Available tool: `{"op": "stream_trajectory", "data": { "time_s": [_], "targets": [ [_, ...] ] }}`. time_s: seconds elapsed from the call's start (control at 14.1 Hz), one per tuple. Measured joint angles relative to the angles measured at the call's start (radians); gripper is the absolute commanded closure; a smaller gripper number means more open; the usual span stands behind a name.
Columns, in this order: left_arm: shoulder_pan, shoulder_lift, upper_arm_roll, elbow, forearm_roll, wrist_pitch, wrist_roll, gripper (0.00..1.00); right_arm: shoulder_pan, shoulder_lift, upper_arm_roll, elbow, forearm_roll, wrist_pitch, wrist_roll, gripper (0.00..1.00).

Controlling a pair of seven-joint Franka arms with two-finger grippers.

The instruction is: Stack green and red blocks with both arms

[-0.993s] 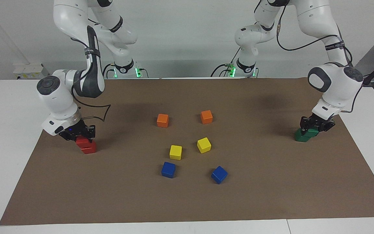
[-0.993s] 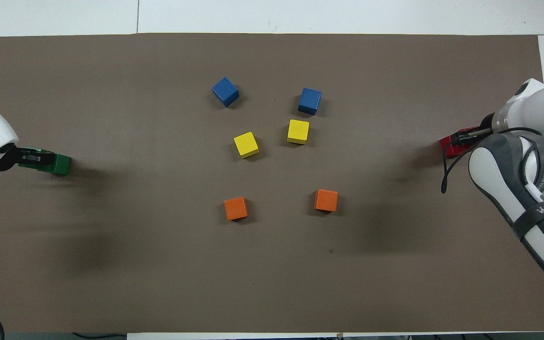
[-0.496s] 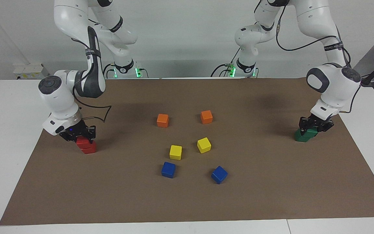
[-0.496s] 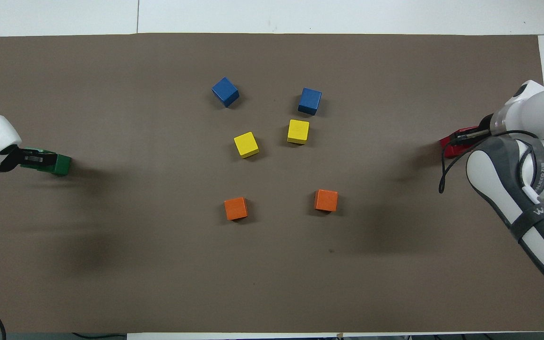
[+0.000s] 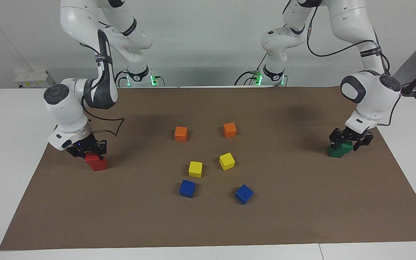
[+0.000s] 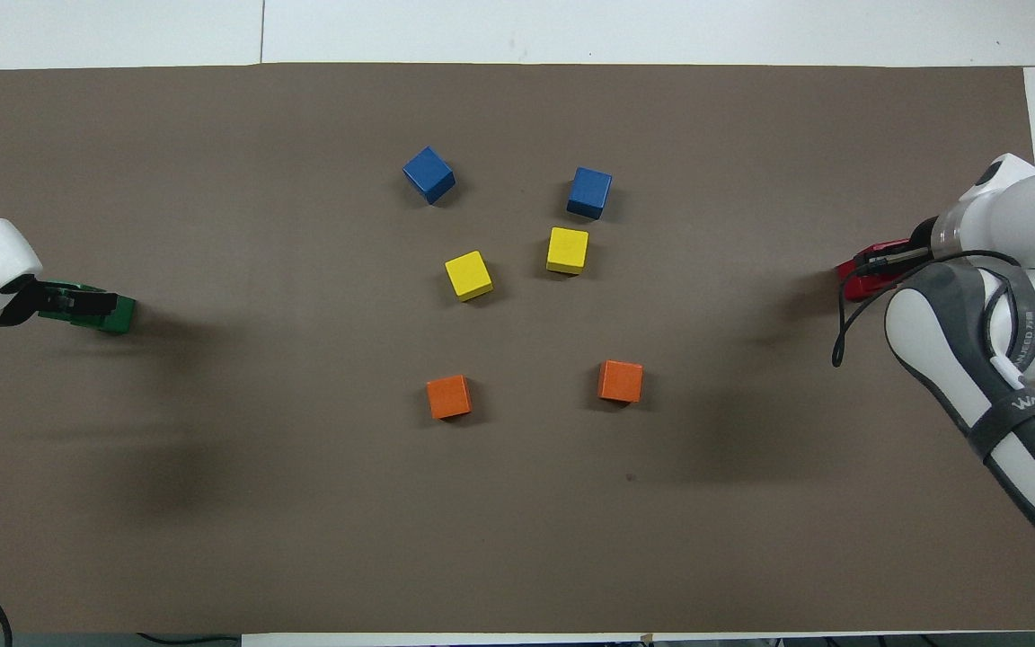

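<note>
Facing view has both arms down at the ends of the brown mat (image 5: pixel 302 224). The left gripper (image 5: pixel 350 142) sits right at the top green block (image 5: pixel 344 146), which rests a bit skewed on the lower green block (image 5: pixel 335 152) at the left arm's end of the table; its fingers look spread apart on either side of that top cube, not pinching it. The right gripper (image 5: pixel 86 151) is clamped on the upper red block (image 5: pixel 91 156), which sits on the lower red block (image 5: pixel 99 165) at the right arm's end. In the middle, well apart from both stacks, are two orange cubes (image 5: pixel 181 133) nearest the robots, then two yellow cubes (image 5: pixel 195 169), then two blue cubes (image 5: pixel 187 188) farthest from them. In the overhead view the green stack (image 6: pixel 115 314) and red stack (image 6: pixel 861 279) are mostly hidden under the grippers
</note>
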Motion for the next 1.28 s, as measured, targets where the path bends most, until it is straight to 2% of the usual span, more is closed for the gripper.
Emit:
{"op": "stream_trajectory", "data": {
  "time_s": [0.28, 0.57, 0.71, 1.13, 1.21, 1.28],
  "targets": [
    [-0.001, 0.000, -0.002, 0.048, 0.000, -0.042, 0.000, 0.00, -0.002, 0.000, 0.000, -0.009, 0.000, 0.003, 0.000, 0.95],
    [-0.013, -0.006, -0.010, 0.216, -0.001, -0.245, -0.002, 0.00, -0.006, -0.001, -0.001, -0.016, 0.001, 0.004, 0.000, 0.95],
    [-0.025, -0.018, -0.013, 0.270, -0.001, -0.318, -0.023, 0.00, -0.006, -0.001, -0.001, -0.016, 0.001, 0.004, 0.000, 0.95],
    [-0.124, -0.114, -0.021, 0.336, 0.001, -0.479, -0.397, 0.00, -0.008, -0.002, -0.001, -0.027, 0.002, 0.041, 0.000, 0.94],
    [-0.132, -0.143, -0.022, 0.340, 0.003, -0.515, -0.417, 0.00, -0.008, -0.003, -0.001, -0.029, 0.002, 0.042, 0.000, 0.91],
    [-0.134, -0.170, -0.022, 0.342, 0.006, -0.548, -0.425, 0.00, -0.008, -0.003, -0.001, -0.030, 0.002, 0.043, 0.000, 0.77]
  ]
}}
